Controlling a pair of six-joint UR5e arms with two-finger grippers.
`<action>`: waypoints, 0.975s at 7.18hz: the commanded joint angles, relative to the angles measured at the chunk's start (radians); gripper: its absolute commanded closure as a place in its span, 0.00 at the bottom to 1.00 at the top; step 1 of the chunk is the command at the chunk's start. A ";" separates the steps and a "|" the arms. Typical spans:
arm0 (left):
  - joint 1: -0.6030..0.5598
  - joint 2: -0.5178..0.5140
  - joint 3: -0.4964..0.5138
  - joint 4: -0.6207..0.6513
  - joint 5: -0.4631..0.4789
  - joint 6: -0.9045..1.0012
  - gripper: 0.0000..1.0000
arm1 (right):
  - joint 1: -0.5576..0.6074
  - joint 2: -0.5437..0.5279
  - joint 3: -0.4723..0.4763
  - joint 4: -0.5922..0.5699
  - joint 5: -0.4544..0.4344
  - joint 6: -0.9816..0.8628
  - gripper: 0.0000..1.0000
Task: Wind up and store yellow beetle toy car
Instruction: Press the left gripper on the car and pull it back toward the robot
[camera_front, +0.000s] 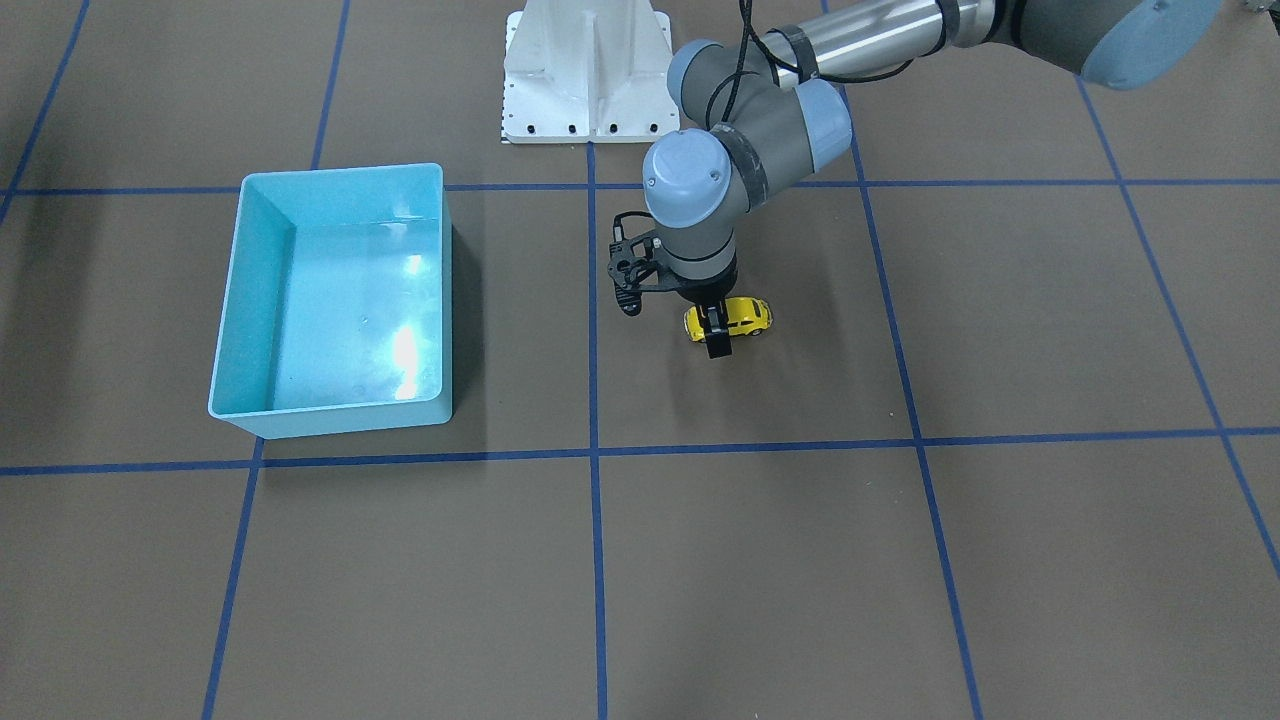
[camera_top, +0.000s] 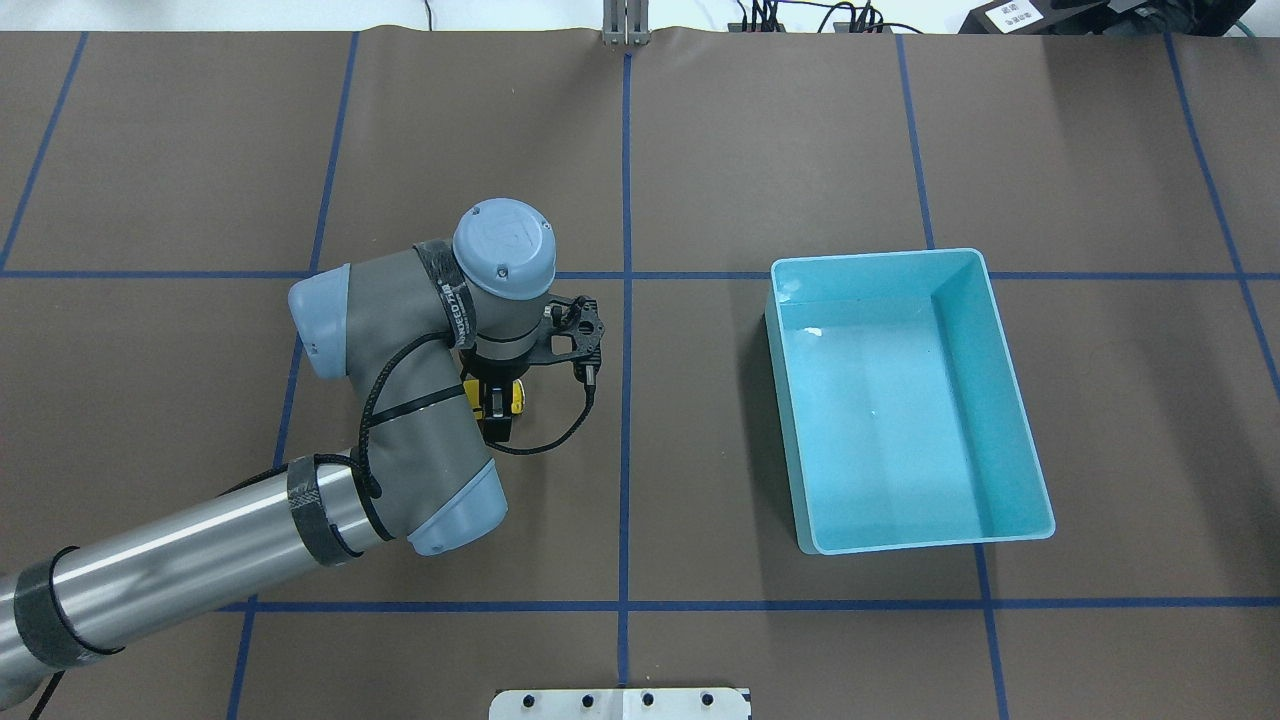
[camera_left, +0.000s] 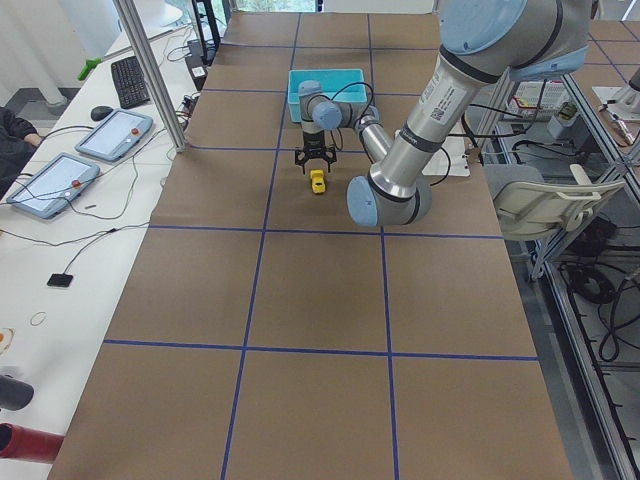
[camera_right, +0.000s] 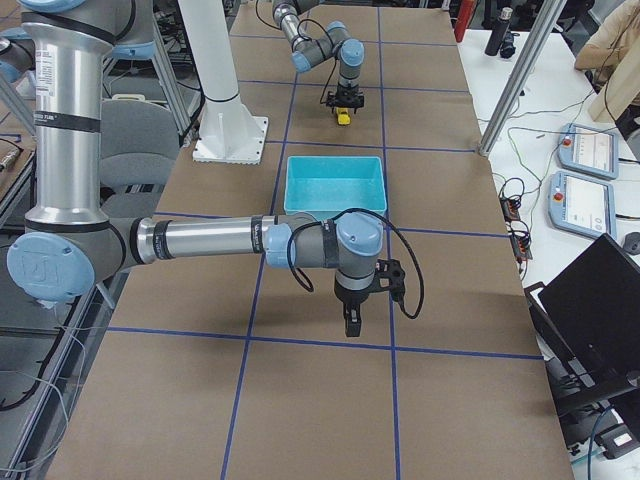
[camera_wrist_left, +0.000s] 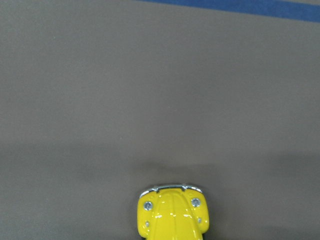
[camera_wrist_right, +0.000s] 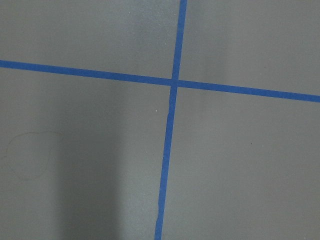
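The yellow beetle toy car stands on its wheels on the brown table, near the middle. My left gripper comes straight down over it, one finger on each side of its body, wide open. From overhead the wrist hides most of the car. The left wrist view shows only the car's front end at the bottom edge. The light blue bin stands empty about one grid square to the side. My right gripper hangs well above the table, far from the car. I cannot tell whether it is open or shut.
The bin's rim lies right of the car in the overhead view. The white robot base stands behind the car. Blue tape lines divide the table into squares. The right wrist view shows a tape crossing.
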 joint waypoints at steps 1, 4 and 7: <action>0.000 0.000 0.016 -0.018 0.000 -0.004 0.06 | 0.000 0.000 -0.002 0.000 -0.001 0.000 0.00; 0.000 0.003 0.016 -0.020 0.000 -0.002 0.28 | 0.000 0.000 0.000 0.000 -0.001 0.000 0.00; 0.006 0.014 0.016 -0.055 -0.002 -0.002 0.56 | 0.000 0.000 -0.011 0.000 0.001 0.000 0.00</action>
